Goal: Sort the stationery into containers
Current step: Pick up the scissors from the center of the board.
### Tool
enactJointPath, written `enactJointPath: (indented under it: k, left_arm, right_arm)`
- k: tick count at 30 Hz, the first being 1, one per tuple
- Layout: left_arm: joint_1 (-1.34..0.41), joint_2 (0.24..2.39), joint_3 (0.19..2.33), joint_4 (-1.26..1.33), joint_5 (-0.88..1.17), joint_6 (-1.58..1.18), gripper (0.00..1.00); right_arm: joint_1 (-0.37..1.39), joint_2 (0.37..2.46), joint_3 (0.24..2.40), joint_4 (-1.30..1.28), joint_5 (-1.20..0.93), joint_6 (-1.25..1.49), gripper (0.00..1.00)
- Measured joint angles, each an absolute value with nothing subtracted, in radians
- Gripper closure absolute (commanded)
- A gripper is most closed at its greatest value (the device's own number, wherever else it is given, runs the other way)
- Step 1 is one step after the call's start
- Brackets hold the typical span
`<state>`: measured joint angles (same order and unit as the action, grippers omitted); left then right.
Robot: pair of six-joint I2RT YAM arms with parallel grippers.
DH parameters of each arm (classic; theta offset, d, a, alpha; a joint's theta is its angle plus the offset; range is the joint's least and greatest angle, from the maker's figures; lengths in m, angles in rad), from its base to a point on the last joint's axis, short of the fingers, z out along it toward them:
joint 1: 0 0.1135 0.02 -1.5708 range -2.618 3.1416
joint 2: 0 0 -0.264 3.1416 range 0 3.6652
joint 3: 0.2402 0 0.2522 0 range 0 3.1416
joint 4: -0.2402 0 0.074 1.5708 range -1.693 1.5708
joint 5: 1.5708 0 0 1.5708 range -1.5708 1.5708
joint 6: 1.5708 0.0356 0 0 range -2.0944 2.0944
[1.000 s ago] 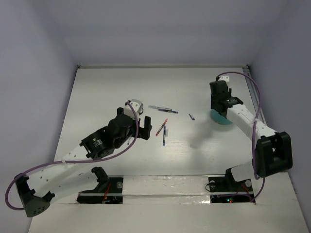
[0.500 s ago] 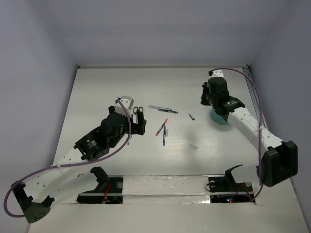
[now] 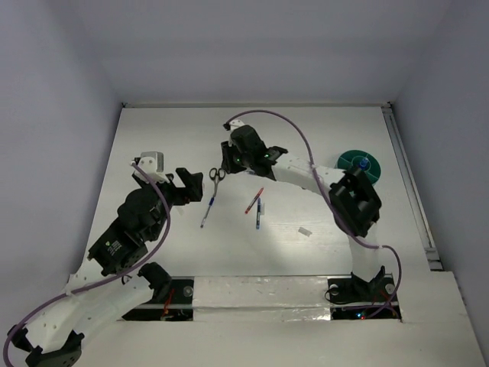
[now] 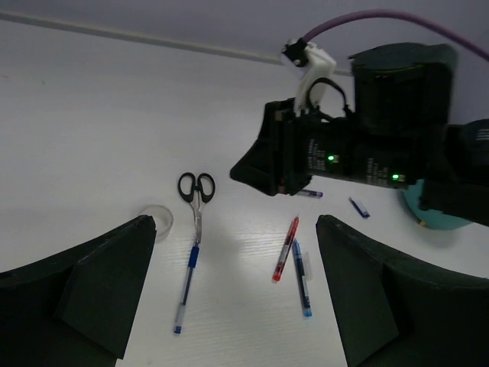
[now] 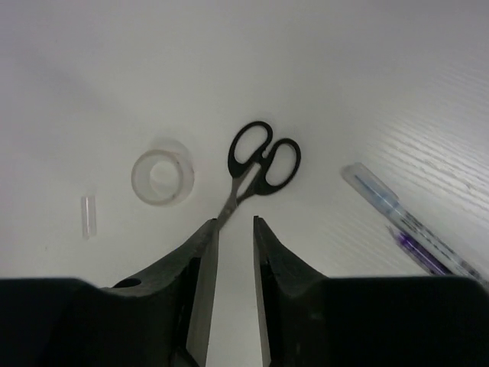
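The black-handled scissors [image 5: 248, 182] lie flat on the table [image 3: 153, 138], left of centre. Their long axis runs far-to-near, with the handle loops at the far end and the closed blades pointing near, leaning a touch left. A blue pen [image 3: 206, 213] sits just nearer, pretty much in line with the blades. The white ring [image 5: 162, 177] is just left of the scissors.

The right gripper [image 5: 235, 222] reaches across from the right and hovers just right of the handle loops. Its fingers are only a thin slit apart and have nothing between them. The left gripper [image 4: 235, 225] is spread wide and empty, hanging near the blue pen's left side.

A red pen [image 3: 254, 200] and another blue one [image 3: 259, 213] lie side by side to the right. The teal tub [image 3: 348, 158] sits well apart on the far right.
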<state>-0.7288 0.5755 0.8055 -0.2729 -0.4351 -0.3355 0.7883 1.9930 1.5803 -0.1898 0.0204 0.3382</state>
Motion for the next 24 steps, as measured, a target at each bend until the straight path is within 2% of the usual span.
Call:
enactJointPath:
  k: [4, 11, 24]
  left_arm:
    - [-0.724, 0.564, 0.804, -0.261, -0.443, -0.339, 0.17]
    - [-0.711, 0.598, 0.804, -0.258, -0.424, -0.339, 0.17]
    - [-0.682, 0.602, 0.797, -0.250, -0.374, -0.338, 0.17]
  right_arm:
    - [0.810, 2.136, 1.731, -0.233, 0.033, 0.319, 0.62]
    - [0.833, 2.298, 1.898, -0.335, 0.139, 0.285, 0.61]
    - [0.837, 2.371, 1.936, -0.389, 0.241, 0.274, 0.69]
